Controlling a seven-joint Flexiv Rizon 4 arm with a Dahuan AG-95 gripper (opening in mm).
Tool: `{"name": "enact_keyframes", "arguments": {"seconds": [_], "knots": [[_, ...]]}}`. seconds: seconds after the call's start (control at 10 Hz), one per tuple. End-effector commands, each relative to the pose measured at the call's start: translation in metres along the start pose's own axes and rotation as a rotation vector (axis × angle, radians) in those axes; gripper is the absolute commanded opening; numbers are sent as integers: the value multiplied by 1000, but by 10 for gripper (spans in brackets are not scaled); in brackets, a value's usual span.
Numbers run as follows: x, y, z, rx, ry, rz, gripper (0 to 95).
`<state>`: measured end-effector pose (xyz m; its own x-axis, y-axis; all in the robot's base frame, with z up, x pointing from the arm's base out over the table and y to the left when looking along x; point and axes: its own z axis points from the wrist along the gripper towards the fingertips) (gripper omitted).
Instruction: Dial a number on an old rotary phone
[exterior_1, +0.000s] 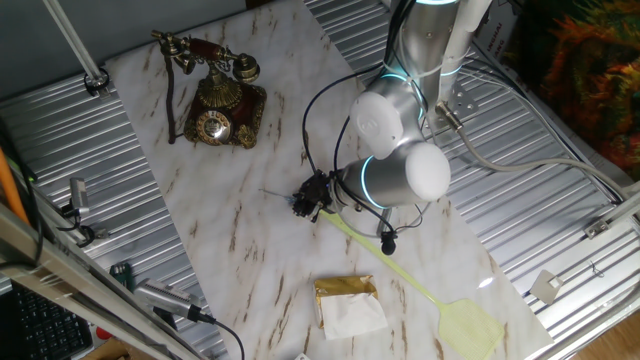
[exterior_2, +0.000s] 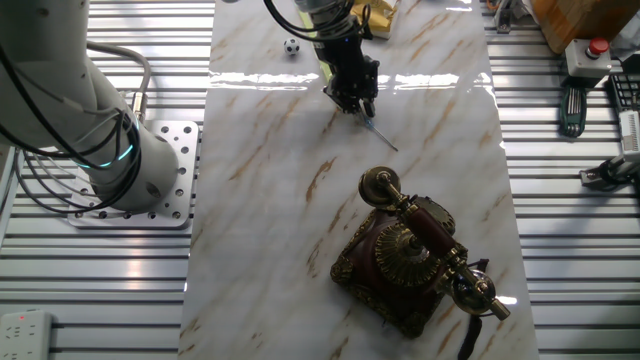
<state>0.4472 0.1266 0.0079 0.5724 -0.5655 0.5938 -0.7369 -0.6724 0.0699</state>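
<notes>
Marble tabletop (exterior_1: 250, 250), yellow swatter (exterior_1: 440, 300), tissue pack (exterior_1: 350, 305)

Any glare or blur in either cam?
One fixed view: a small bright spot on the marble sheet, and the hand is dark and hard to resolve. The other fixed view: a wide glare band across the marble's far end; the old rotary phone looks sharp.

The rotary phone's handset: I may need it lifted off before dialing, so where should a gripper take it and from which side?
Grip the handset at its dark red middle bar, coming straight down from above. It lies level across the cradle of the rotary phone, and that slim bar is likely easier for two fingers than the bulbous brass ends. The gripper is well apart from it.
</notes>
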Motion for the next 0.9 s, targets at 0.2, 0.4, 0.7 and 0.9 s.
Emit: {"name": "enact_keyframes", "arguments": {"seconds": [0.2, 0.4, 0.7, 0.9], "knots": [[0, 0, 0, 6, 1, 5, 190], [0, 0, 0, 11, 3, 18, 0], [0, 0, 0, 9, 7, 42, 0], [0, 0, 0, 9, 4, 43, 0]]}}
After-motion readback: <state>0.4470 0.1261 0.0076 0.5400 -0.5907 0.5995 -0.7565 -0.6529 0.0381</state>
